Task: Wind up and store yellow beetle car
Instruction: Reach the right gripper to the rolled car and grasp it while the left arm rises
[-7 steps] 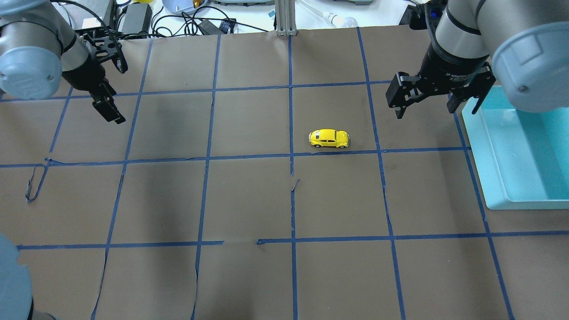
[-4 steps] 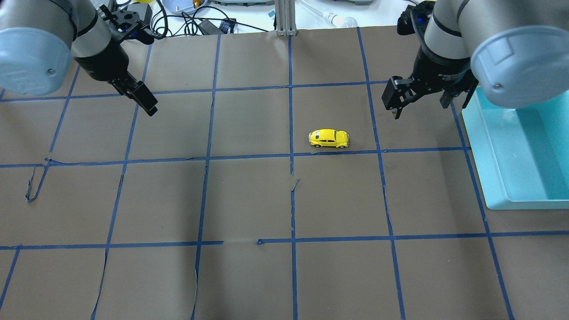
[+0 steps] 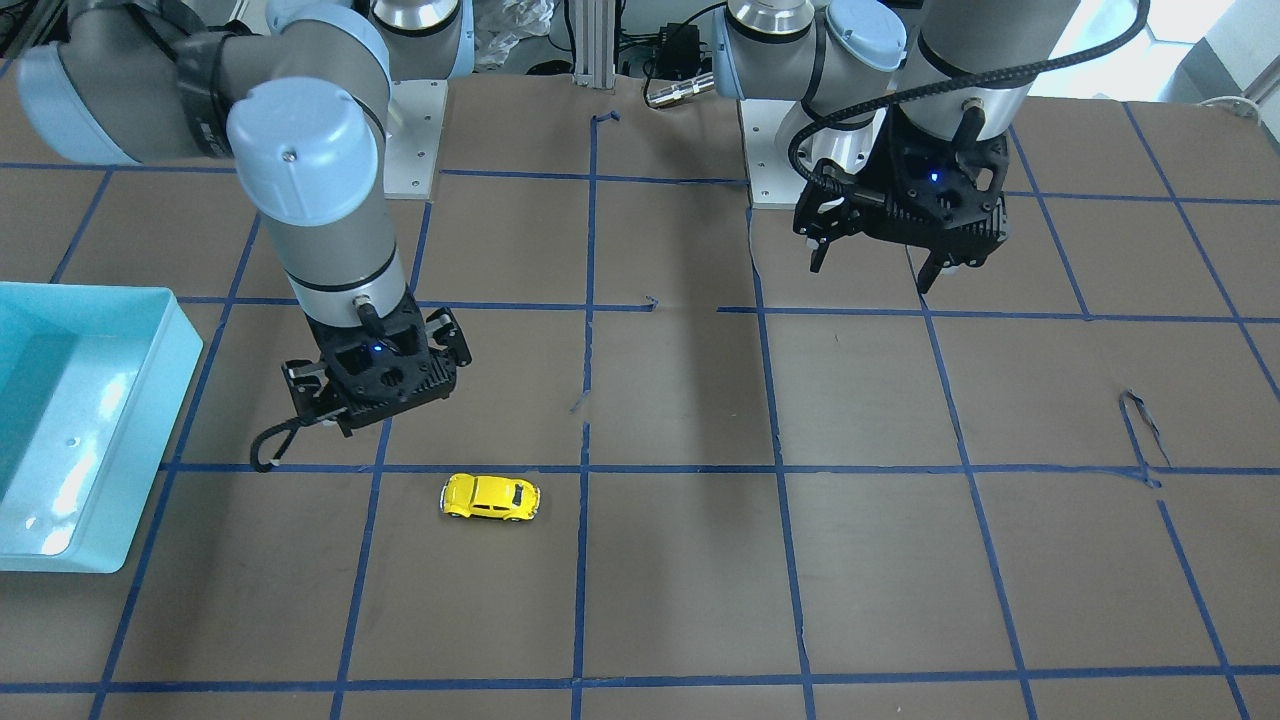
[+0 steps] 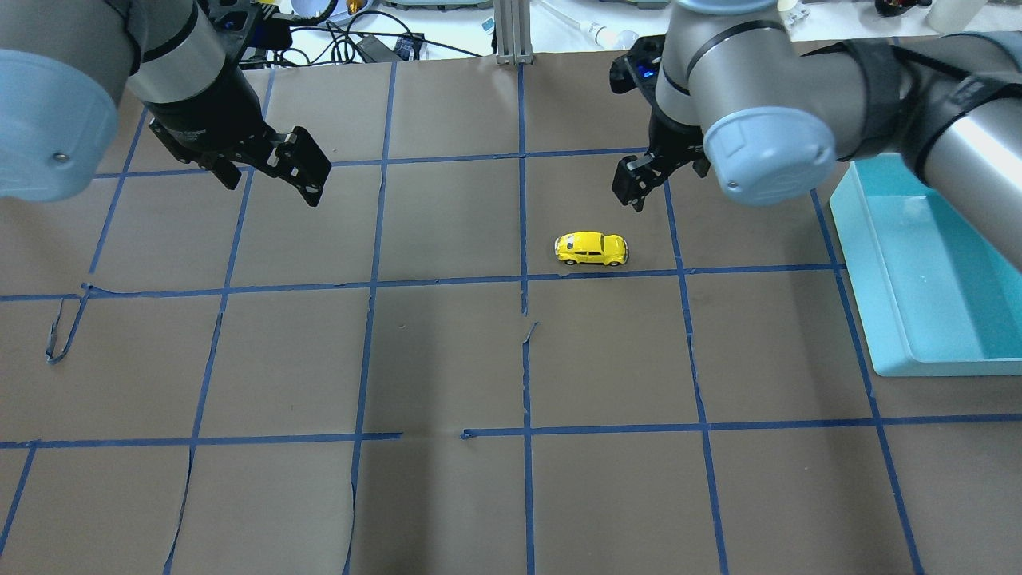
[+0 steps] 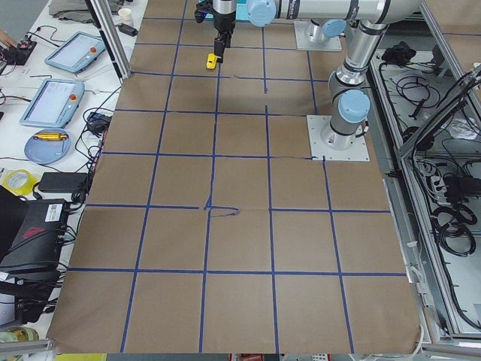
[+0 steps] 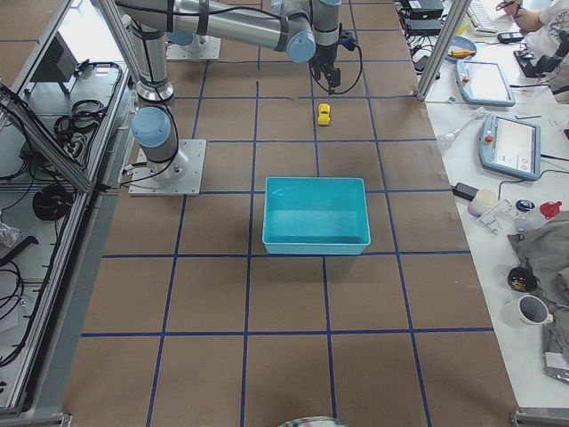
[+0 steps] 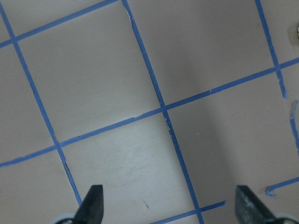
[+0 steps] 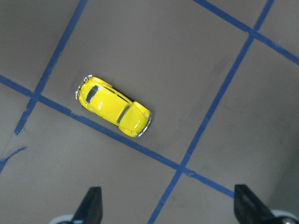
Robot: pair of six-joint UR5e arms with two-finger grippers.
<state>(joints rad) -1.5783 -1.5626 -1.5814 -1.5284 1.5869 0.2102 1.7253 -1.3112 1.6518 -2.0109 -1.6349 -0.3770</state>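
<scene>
The yellow beetle car [image 4: 592,248] stands on its wheels on the brown paper table, just above a blue tape line; it also shows in the front view [image 3: 490,496]. My right gripper [image 4: 639,188] hovers open and empty above the table, a little beyond and to the right of the car. In the right wrist view the car [image 8: 114,105] lies up and left of the open gripper [image 8: 170,210]. My left gripper [image 4: 270,188] is open and empty at the far left, well away from the car; its wrist view [image 7: 170,210] shows only bare paper and tape.
A teal bin [image 4: 866,279] sits at the table's right edge, with nothing seen inside. An aluminium post [image 4: 511,32] and cables stand at the far edge. Loose, torn tape [image 4: 60,331] lies at the left.
Both arms have swung inward: the right gripper moved left toward the car, the left gripper moved right and turned. The car has not moved.
</scene>
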